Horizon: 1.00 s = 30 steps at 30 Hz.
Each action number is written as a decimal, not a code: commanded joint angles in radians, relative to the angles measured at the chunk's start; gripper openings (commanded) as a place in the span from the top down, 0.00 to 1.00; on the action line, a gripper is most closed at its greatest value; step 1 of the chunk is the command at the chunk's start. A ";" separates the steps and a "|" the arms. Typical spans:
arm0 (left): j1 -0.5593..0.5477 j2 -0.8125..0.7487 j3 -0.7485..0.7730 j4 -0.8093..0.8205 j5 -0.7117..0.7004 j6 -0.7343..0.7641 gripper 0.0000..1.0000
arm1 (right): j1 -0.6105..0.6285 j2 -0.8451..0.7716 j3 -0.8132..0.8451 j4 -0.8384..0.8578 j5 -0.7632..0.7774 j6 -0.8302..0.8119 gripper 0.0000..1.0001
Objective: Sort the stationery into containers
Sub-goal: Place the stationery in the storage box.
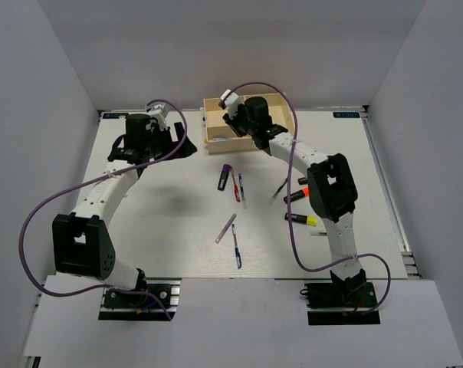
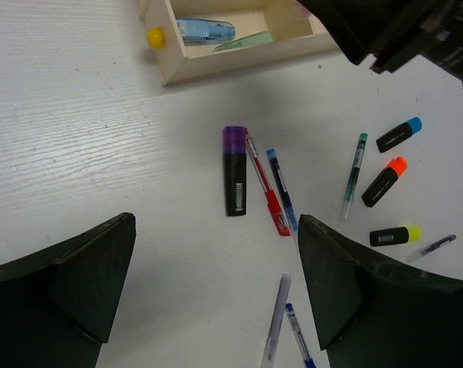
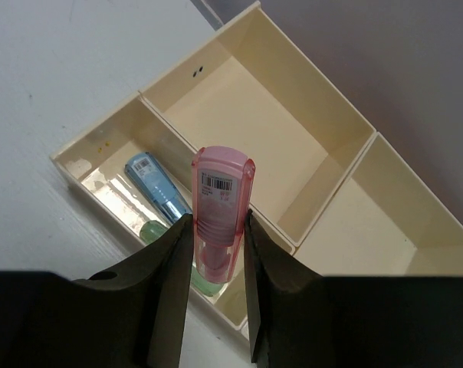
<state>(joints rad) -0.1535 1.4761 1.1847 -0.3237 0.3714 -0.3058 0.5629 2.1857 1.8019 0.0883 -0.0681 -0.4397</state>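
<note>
My right gripper (image 3: 218,253) is shut on a pink oblong piece (image 3: 222,199) and holds it above the cream tray (image 3: 323,222), over the wall between the narrow end compartment and the larger one. That narrow compartment holds a blue piece (image 3: 156,188) and a green piece (image 3: 149,230). In the top view the right gripper (image 1: 241,126) hangs over the tray (image 1: 216,144). My left gripper (image 2: 216,284) is open and empty, high over the table's left side (image 1: 151,146). A purple highlighter (image 2: 234,170), a red pen (image 2: 266,193) and a blue pen (image 2: 282,190) lie on the table.
More items lie to the right: a green pen (image 2: 353,175), a blue highlighter (image 2: 398,135), an orange one (image 2: 385,182) and a yellow one (image 2: 395,235). A clear pen (image 1: 225,228) and a blue pen (image 1: 237,247) lie nearer the front. A yellow knob is fixed to the tray.
</note>
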 commanded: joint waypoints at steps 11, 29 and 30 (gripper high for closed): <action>-0.015 -0.086 -0.036 0.066 -0.052 0.129 0.07 | 0.009 0.065 0.050 0.036 0.063 -0.051 0.53; -0.182 0.088 -0.019 -0.052 -0.020 0.287 0.21 | -0.110 -0.297 0.007 -0.347 0.140 0.395 0.30; -0.205 0.111 -0.005 -0.058 -0.057 0.303 0.21 | -0.122 -0.328 -0.019 -0.376 0.133 0.415 0.30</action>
<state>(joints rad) -0.2989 1.5337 1.1465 -0.3244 0.3527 -0.0738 0.5053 2.0388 1.8107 -0.1799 0.0532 -0.1719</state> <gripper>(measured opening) 0.795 0.701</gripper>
